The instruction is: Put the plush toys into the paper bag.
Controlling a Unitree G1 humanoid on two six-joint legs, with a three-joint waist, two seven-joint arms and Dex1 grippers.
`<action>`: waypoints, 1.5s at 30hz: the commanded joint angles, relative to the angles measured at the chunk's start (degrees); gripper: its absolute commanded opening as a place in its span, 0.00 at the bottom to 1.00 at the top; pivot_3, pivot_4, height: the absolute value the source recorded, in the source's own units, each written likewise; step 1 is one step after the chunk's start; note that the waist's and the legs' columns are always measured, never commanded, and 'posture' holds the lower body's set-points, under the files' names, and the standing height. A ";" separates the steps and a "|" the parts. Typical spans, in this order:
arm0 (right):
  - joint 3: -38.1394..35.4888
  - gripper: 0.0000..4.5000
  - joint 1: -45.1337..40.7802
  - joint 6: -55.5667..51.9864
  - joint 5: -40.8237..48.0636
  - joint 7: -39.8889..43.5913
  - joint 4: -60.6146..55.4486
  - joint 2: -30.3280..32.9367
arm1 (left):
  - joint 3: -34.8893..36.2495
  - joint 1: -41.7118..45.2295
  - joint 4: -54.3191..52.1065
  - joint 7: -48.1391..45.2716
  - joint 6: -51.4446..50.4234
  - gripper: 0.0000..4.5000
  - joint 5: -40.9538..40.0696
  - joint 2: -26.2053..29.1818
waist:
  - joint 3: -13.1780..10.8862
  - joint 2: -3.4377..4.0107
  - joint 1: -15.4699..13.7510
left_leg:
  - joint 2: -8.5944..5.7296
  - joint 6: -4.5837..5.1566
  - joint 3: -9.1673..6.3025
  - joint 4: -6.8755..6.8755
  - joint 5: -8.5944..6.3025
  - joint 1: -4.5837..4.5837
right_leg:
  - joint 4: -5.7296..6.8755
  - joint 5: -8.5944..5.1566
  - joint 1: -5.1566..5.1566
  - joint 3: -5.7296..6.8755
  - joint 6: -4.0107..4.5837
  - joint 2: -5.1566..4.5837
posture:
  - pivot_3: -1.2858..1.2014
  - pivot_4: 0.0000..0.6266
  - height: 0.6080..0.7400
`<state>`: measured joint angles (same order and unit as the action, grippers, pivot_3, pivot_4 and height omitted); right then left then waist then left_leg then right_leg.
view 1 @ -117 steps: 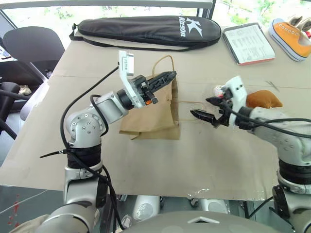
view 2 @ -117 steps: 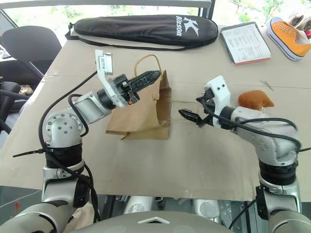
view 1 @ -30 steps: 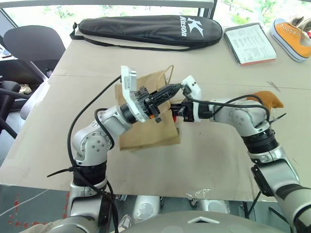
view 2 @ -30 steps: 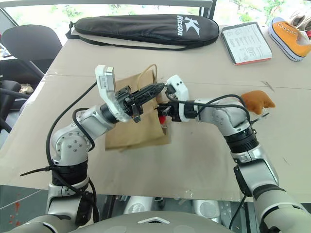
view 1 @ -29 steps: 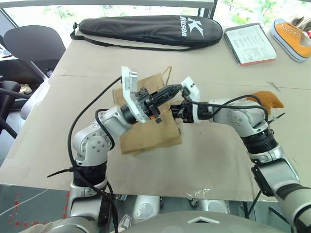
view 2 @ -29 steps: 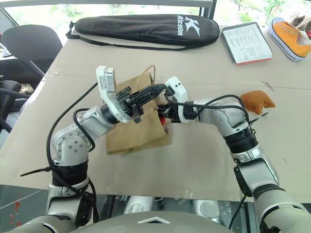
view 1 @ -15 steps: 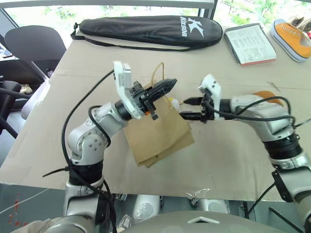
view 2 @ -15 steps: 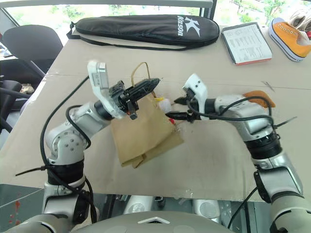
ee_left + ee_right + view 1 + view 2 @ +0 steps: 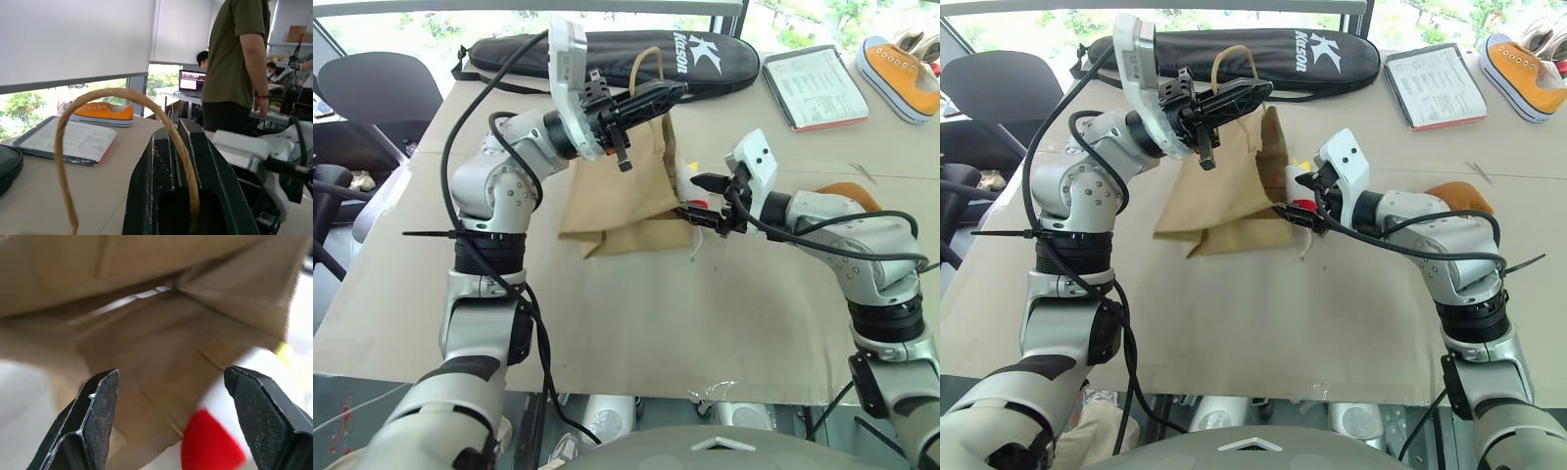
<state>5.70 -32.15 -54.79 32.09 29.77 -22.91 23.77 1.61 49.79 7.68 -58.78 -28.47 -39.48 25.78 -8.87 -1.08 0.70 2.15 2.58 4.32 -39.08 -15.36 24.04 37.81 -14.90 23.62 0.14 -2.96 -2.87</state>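
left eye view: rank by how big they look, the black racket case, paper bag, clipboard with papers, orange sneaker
1. black racket case
2. paper bag, lifted nearer the camera by the left gripper, so it may look bigger than it is
3. clipboard with papers
4. orange sneaker, cut off by the picture's edge, so this rank is unsure

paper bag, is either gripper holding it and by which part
The left gripper is shut on a twine handle of the paper bag, lifting its top. The right gripper is open and holds nothing.
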 commanded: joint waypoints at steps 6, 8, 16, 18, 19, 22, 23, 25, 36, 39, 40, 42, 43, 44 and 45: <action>-10.58 0.74 4.82 -0.11 0.64 -9.40 -11.86 -0.61 | 0.55 -5.33 -0.36 -0.10 3.48 0.00 5.83 1.32 | 0.00 0.00 -0.08 | 0.00 0.00 -0.01 0.00 0.00 0.03 | -0.01 0.00 0.01 0.00 0.00 -0.04 | 0.52 0.24 1.00; -15.12 0.74 5.61 -2.71 2.26 -10.69 -13.91 1.03 | 1.19 -7.30 -2.20 1.77 2.66 0.00 5.65 0.61 | 0.00 0.00 -0.14 | 0.01 0.00 -0.01 -0.03 0.00 0.06 | 0.03 0.00 0.03 0.00 0.00 -0.05 | 0.52 0.24 1.00; -11.93 0.74 5.67 -19.77 2.27 -19.15 -10.61 -1.24 | 0.49 -11.68 -9.15 6.79 1.38 0.00 5.73 -1.90 | 0.00 0.00 0.15 | 0.04 0.00 -0.04 -0.04 0.00 0.05 | 0.07 0.01 0.04 -0.01 0.01 -0.04 | 0.52 0.24 1.00; -9.73 0.74 5.16 -20.67 -1.01 -22.84 -8.37 -3.05 | 0.97 -11.97 -10.40 8.62 0.92 0.00 5.70 -2.33 | 0.00 0.00 0.06 | 0.05 -0.01 -0.04 -0.05 0.01 0.05 | 0.11 0.00 0.07 0.00 0.01 -0.01 | 0.52 0.24 1.00; -8.41 0.74 5.44 -21.08 -2.18 -23.83 -8.08 -3.42 | 1.25 -12.21 -11.33 9.52 0.45 0.00 5.48 -2.36 | 0.00 0.00 0.02 | 0.04 -0.01 -0.05 -0.05 0.01 0.07 | 0.11 0.00 0.07 0.01 0.01 -0.02 | 0.52 0.24 1.00; -6.87 0.74 6.35 -21.96 -3.28 -24.89 -8.49 -5.14 | 2.04 -13.08 -13.81 12.25 -0.78 0.00 5.10 -2.34 | 0.00 0.00 -0.08 | -0.01 0.00 -0.04 -0.05 0.00 0.13 | 0.05 0.00 0.08 0.00 0.00 -0.07 | 0.52 0.24 1.00; -6.07 0.74 6.71 -21.90 -3.79 -25.07 -8.44 -5.43 | 2.40 -13.44 -14.70 13.39 -1.58 0.00 4.77 -2.34 | 0.00 0.00 -0.06 | -0.01 0.00 -0.04 -0.05 0.00 0.13 | 0.04 0.01 0.08 0.00 0.00 -0.07 | 0.52 0.24 1.00; -4.62 0.74 7.51 -20.55 -5.42 -25.81 -6.85 -6.32 | 3.03 -14.21 -16.66 16.22 -3.54 0.00 4.32 -2.46 | 0.00 0.00 -0.02 | -0.01 0.00 -0.05 -0.05 0.00 0.13 | 0.03 0.01 0.08 0.00 -0.01 -0.07 | 0.52 0.24 1.00; 2.46 0.01 11.60 -4.87 -12.69 -19.94 -5.39 -1.16 | 7.85 -19.10 -17.56 22.81 -5.26 0.00 1.94 -4.78 | 0.03 -0.02 0.04 | 0.01 -0.01 -0.05 -0.05 0.01 0.04 | 0.09 0.01 0.04 0.00 0.00 -0.04 | 0.52 0.24 1.00; -1.65 0.01 11.84 0.14 -9.85 -17.28 -6.47 -3.25 | 9.05 -20.01 -16.59 21.10 -3.93 0.00 0.65 -5.18 | 0.02 -0.02 0.01 | 0.00 -0.01 -0.04 -0.05 0.01 0.03 | 0.08 0.01 0.03 0.00 0.00 -0.03 | 0.52 0.24 1.00; -4.20 0.01 11.20 1.65 -7.55 -16.57 -6.97 -5.14 | 9.91 -20.66 -17.03 20.23 -4.47 0.00 -1.10 -5.22 | 0.02 -0.02 0.09 | 0.00 -0.01 -0.05 -0.06 0.01 0.03 | 0.08 0.01 0.03 0.01 0.00 -0.03 | 0.52 0.24 1.00; -9.61 0.01 8.94 3.29 -2.41 -16.30 -7.18 -9.86 | 11.20 -22.22 -17.83 17.89 -5.24 0.00 -4.15 -4.93 | 0.02 -0.02 0.16 | 0.02 -0.01 -0.04 -0.06 0.01 0.03 | 0.09 0.01 0.04 -0.01 0.00 -0.02 | 0.52 0.24 1.00; -11.20 0.01 8.06 3.53 -1.04 -16.67 -6.83 -11.46 | 11.54 -22.64 -18.05 17.15 -5.69 0.00 -5.32 -4.82 | 0.02 -0.01 0.19 | 0.05 -0.01 -0.04 -0.05 0.01 0.03 | 0.09 0.01 0.04 -0.01 0.00 -0.01 | 0.52 0.24 1.00; -12.11 0.01 7.55 3.49 -0.40 -16.90 -6.56 -12.40 | 11.68 -22.84 -18.13 16.77 -5.82 0.00 -5.95 -4.74 | 0.02 -0.01 0.14 | 0.06 -0.02 -0.04 -0.05 0.01 0.02 | 0.11 0.01 0.04 -0.01 0.00 0.00 | 0.52 0.24 1.00; -12.41 0.01 6.54 3.63 0.29 -16.80 -5.41 -13.49 | 12.32 -22.94 -17.94 17.00 -6.36 0.00 -7.20 -4.92 | 0.02 -0.02 0.10 | 0.06 -0.02 -0.05 -0.05 0.01 0.02 | 0.11 0.01 0.04 0.01 0.00 0.00 | 0.52 0.24 1.00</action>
<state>-4.94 -24.69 -52.33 30.23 12.91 -27.63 11.14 11.98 26.62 -8.18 -41.03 -34.70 -44.02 20.55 -8.85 -1.10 0.80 2.20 2.56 4.25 -39.13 -15.35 24.06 37.92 -14.89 23.66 0.17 -2.96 -2.88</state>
